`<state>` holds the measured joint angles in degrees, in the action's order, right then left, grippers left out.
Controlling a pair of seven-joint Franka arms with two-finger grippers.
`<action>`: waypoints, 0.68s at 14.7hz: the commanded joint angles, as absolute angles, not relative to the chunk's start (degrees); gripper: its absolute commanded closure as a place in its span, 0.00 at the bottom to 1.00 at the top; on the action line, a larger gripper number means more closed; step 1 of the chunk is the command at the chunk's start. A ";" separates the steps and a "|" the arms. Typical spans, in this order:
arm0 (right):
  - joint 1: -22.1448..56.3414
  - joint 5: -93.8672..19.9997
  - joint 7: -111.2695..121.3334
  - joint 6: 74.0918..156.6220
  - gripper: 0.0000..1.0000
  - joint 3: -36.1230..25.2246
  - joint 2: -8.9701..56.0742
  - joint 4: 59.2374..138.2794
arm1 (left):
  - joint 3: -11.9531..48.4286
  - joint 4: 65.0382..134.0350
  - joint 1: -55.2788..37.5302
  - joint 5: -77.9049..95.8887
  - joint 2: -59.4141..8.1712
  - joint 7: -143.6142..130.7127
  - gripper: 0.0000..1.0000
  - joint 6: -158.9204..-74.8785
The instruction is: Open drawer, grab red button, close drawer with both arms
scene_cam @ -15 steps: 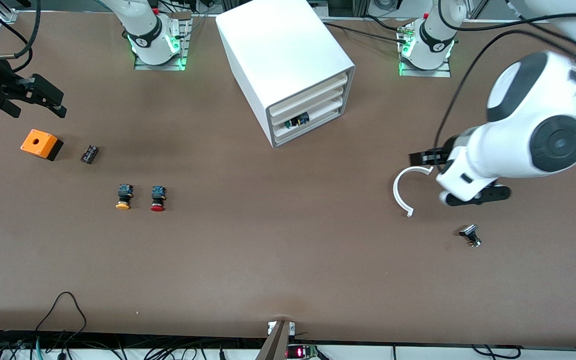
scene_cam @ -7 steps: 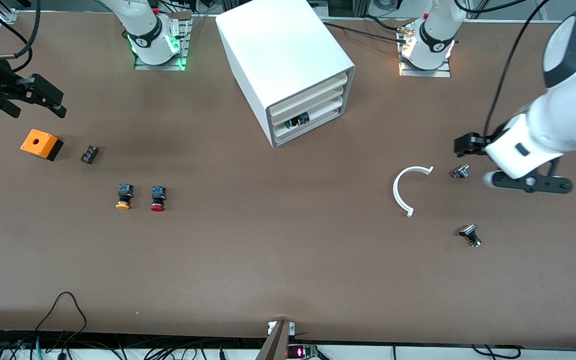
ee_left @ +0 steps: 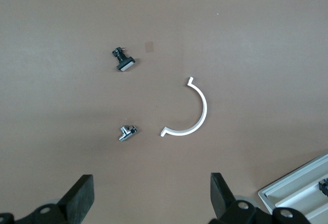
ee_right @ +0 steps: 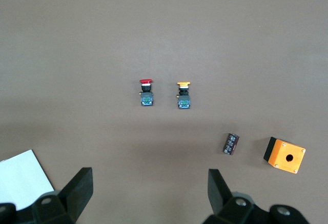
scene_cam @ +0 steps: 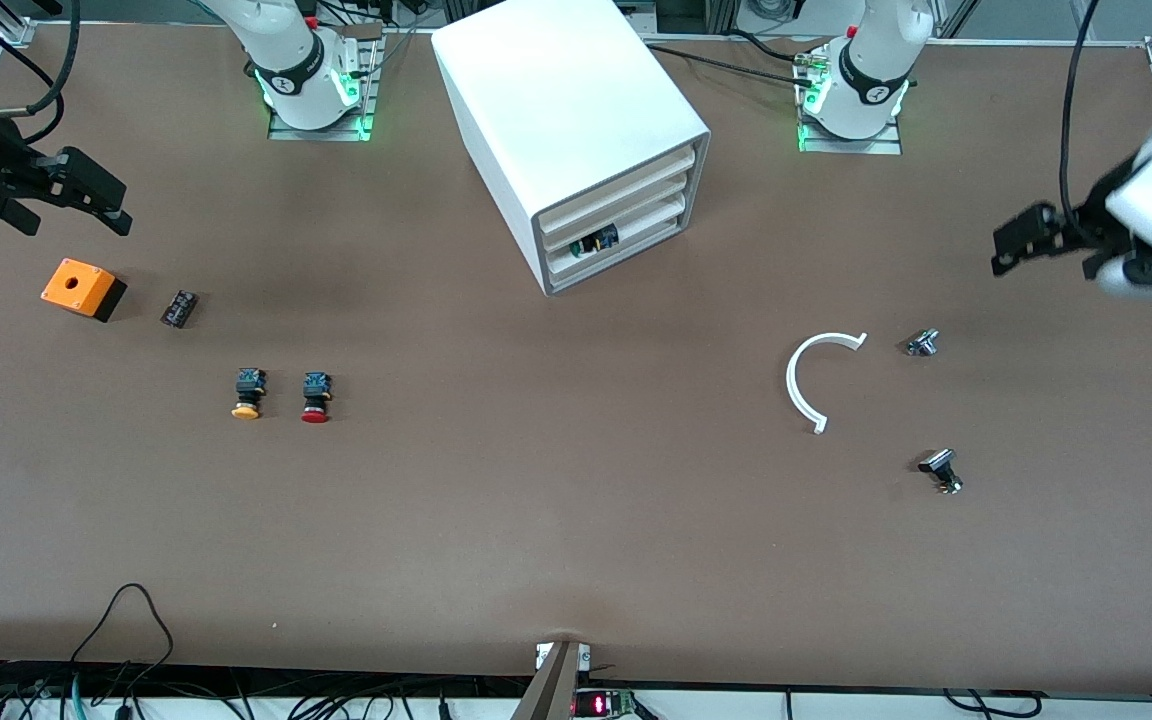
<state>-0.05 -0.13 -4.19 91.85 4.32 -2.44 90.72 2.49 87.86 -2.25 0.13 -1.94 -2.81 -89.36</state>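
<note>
The white cabinet [scene_cam: 576, 100] stands between the arm bases, and its three drawers all look pushed in. The middle drawer [scene_cam: 636, 203] has a plain cream front. A small dark thing [scene_cam: 597, 240] shows between the drawer fronts; which drawer holds it is unclear. The red button [scene_cam: 315, 397] lies on the open table beside a yellow-capped one [scene_cam: 247, 394]; both show in the right wrist view, red [ee_right: 146, 91] and yellow [ee_right: 183, 95]. My left gripper [scene_cam: 1024, 243] [ee_left: 151, 185] is open and empty over the left arm's end. My right gripper [scene_cam: 86, 195] [ee_right: 148, 183] waits, open and empty.
An orange box with a hole [scene_cam: 82, 289] and a small black part [scene_cam: 179, 308] lie under the right gripper's area. A white arc [scene_cam: 808, 380] and two small metal parts [scene_cam: 922, 343] [scene_cam: 940, 470] lie toward the left arm's end. Cables run along the table's near edge.
My left arm has swung away from the white arc toward its end of the table, uncovering one small metal part. The right arm has not moved.
</note>
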 commanded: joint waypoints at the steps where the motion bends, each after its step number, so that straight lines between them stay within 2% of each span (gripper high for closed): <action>1: 0.26 0.18 -3.78 91.76 0.01 4.04 -2.99 90.35 | 1.93 91.41 -4.13 -0.96 0.18 -1.93 0.00 -91.14; 10: -0.09 0.18 -3.25 91.32 0.01 3.87 -2.99 90.35 | 2.81 90.26 -4.13 -2.81 -0.09 -1.93 0.00 -89.21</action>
<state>-0.07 -0.13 -4.18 91.82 4.20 -2.44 90.71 2.84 90.33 -3.87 -1.32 -0.52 -2.83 -89.66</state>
